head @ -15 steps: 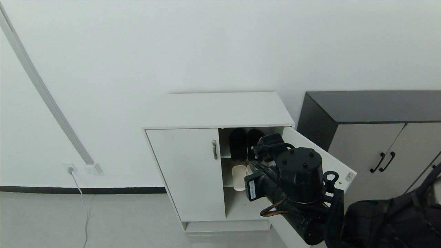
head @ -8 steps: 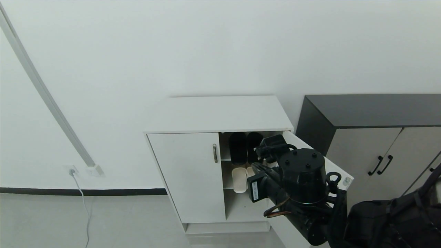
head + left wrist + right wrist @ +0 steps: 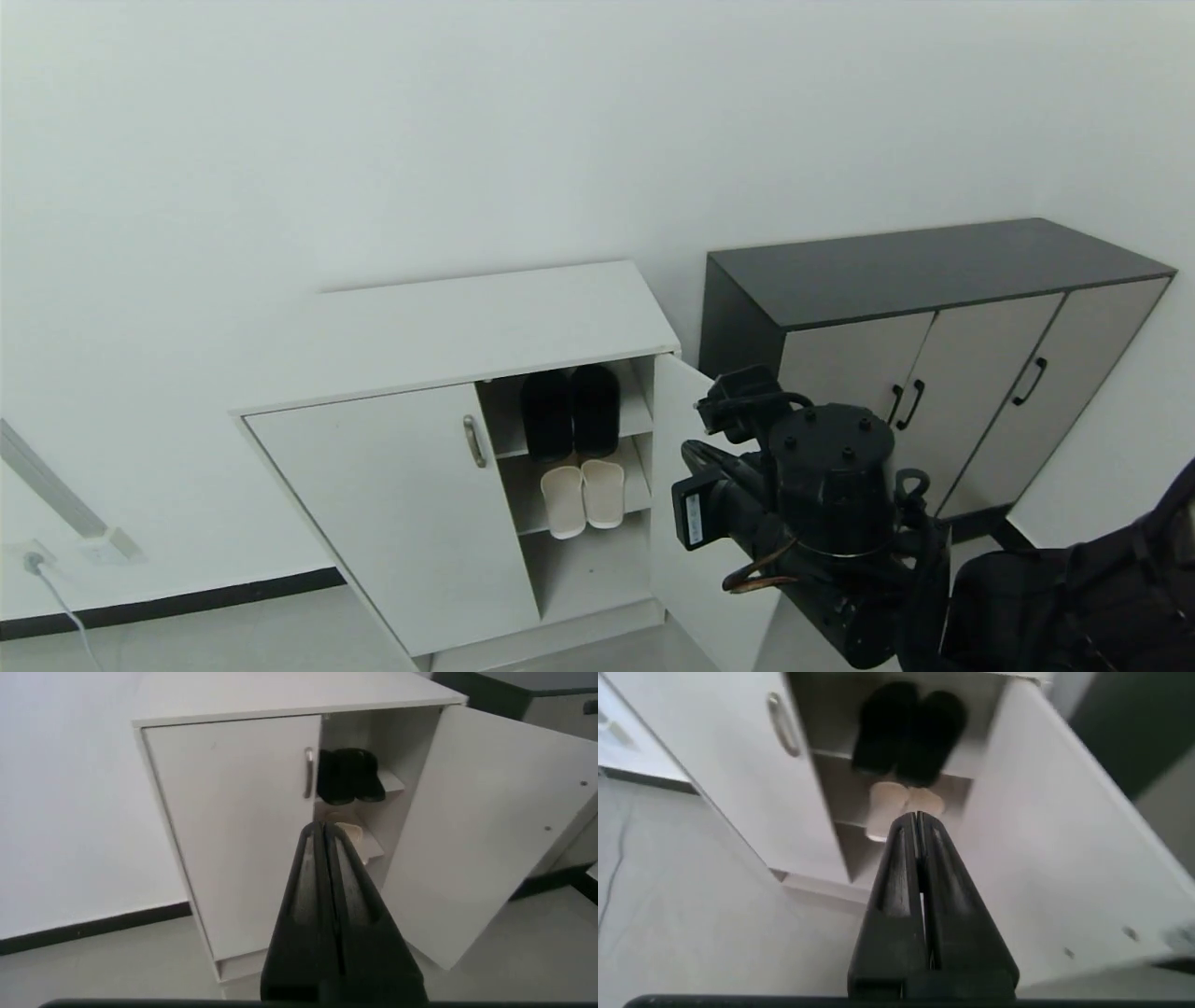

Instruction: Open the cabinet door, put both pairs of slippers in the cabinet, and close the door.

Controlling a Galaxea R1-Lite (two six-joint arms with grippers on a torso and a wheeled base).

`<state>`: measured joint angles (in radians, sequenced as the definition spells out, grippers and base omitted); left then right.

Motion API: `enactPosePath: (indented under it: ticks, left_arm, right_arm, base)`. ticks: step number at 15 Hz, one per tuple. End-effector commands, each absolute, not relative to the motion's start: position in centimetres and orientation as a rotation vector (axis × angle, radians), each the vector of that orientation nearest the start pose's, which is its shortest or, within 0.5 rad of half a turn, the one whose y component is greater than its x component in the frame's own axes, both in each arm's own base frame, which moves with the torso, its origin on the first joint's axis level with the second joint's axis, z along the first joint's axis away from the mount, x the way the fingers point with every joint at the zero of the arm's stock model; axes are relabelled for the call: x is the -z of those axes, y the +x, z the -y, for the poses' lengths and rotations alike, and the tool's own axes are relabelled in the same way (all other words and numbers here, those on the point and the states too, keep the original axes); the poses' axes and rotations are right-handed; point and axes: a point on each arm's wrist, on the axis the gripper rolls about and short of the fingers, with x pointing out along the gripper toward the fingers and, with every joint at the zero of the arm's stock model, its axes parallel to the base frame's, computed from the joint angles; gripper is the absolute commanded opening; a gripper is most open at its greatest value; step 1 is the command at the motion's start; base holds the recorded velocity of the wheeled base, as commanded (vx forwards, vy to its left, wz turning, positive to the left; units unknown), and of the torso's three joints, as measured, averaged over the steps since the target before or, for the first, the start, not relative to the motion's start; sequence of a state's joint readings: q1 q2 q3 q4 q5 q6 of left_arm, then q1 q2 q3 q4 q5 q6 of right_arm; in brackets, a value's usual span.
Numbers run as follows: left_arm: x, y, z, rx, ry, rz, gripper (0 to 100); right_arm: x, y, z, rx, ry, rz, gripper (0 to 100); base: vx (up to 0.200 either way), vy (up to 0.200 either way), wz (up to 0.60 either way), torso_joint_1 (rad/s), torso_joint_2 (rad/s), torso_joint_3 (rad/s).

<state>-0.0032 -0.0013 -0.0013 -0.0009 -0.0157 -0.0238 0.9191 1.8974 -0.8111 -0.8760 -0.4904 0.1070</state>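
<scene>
Two pairs sit inside the white cabinet (image 3: 467, 322): black slippers (image 3: 569, 411) on the upper shelf, cream slippers (image 3: 585, 497) just below, both straight ahead of the right gripper (image 3: 918, 821), whose jaws are pressed together, empty. The open door (image 3: 674, 411) stands beside those jaws. The left gripper (image 3: 322, 833) has its jaws together too.

legible text: none | white sticker (image 3: 693, 516) on right arm: print too small
</scene>
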Motion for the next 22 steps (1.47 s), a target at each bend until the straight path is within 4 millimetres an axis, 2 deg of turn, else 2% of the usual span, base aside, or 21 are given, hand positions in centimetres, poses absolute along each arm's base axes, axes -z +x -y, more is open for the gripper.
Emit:
enactPosePath:
  ticks: [1, 10, 14, 16, 18, 21, 22]
  left_arm:
    - [-7.6, -2.3, 0.0, 0.018, -0.025, 0.003, 0]
    - [-7.6, -2.3, 0.0, 0.022, -0.023, 0.003, 0]
    - [-7.6, -2.3, 0.0, 0.022, -0.023, 0.003, 0]
    - [-7.6, -2.3, 0.0, 0.022, -0.023, 0.003, 0]
    - [-7.6, -2.3, 0.0, 0.022, -0.021, 0.003, 0]
    - [-7.6, -2.3, 0.0, 0.022, -0.02, 0.003, 0]
    - [-7.6, -2.3, 0.0, 0.023, -0.02, 0.003, 0]
  right_arm:
    - [-14.3, 21.6, -26.6, -0.417, -0.035, -0.186, 0]
    - [-14.1, 21.6, -26.5, -0.415, -0.045, -0.189, 0]
    - [-14.1, 21.6, -26.6, -0.417, -0.045, -0.189, 0]
    - [-14.1, 21.9, -26.4, -0.409, -0.047, -0.19, 0]
    - [-14.3, 23.0, -25.7, -0.404, -0.038, -0.185, 0]
    - [-15.8, 26.2, -24.7, -0.346, -0.041, -0.135, 0]
    - [-17.2, 28.0, -24.2, -0.302, -0.036, -0.125, 0]
  base:
    - [0.0, 0.0, 0.0, 0.0, 0.0, 0.0]
    - [0.0, 0.0, 0.0, 0.0, 0.0, 0.0]
    - [-0.2, 0.0, 0.0, 0.005, 0.0, 0.001]
    - [0.0, 0.0, 0.0, 0.0, 0.0, 0.0]
    - [0.0, 0.0, 0.0, 0.0, 0.0, 0.0]
    - [0.0, 0.0, 0.0, 0.0, 0.0, 0.0]
    - [0.0, 0.0, 0.0, 0.0, 0.0, 0.0]
